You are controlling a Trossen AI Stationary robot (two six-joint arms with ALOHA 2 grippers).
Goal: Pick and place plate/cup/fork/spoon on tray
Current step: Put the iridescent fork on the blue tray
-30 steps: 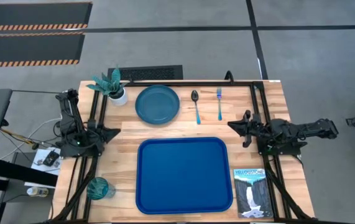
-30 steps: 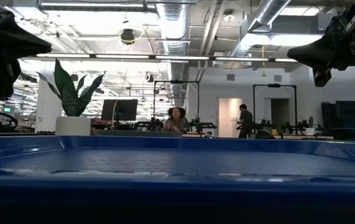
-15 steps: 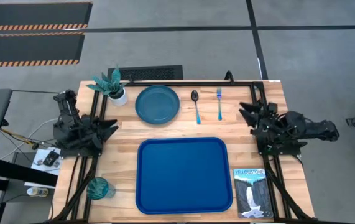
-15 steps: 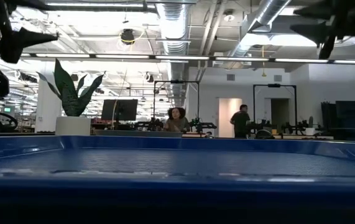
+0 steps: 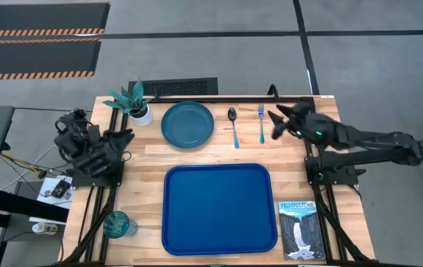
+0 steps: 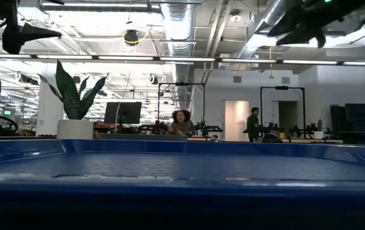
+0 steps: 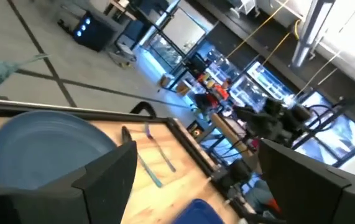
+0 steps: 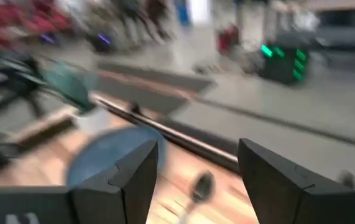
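From above, the tray (image 5: 219, 209) sits bare at the six o'clock side of the table, nothing loaded on it. The plate (image 5: 187, 124) lies up at twelve o'clock, with the spoon (image 5: 234, 126) just beside it toward three o'clock and the fork (image 5: 261, 123) next along. The cup (image 5: 119, 223) stands way out at eight o'clock, off the tray's corner. A potted plant (image 5: 132, 101) sits at eleven o'clock, a book (image 5: 298, 228) at five o'clock. The right gripper (image 5: 279, 123) reaches in from three o'clock and hangs just beside the fork, jaws spread, holding nothing. The left gripper (image 5: 120, 140) waits at nine o'clock by the table edge, jaws apart too, empty.

At table height, the tray's blue rim (image 6: 182, 148) fills the frame. Both arms hang high in the upper corners. People (image 6: 180, 122) show in the room beyond.

The left wrist camera looks out between its own parted fingers (image 7: 106, 177) at the plate (image 7: 37, 146), with the spoon (image 7: 141, 162) and fork (image 7: 158, 146) past it.

The right wrist camera shows wide-set fingers (image 8: 124, 180), the plate (image 8: 106, 152) ahead and the spoon's bowl (image 8: 201, 185) lying between them on the wood.

My read: this is the opening reach, first pick not yet made, and the right arm looks bound for the cutlery. Next it needs to drop over a slim handle, straddle it square, and pinch low against the wood, since a thin handle can easily skid away.
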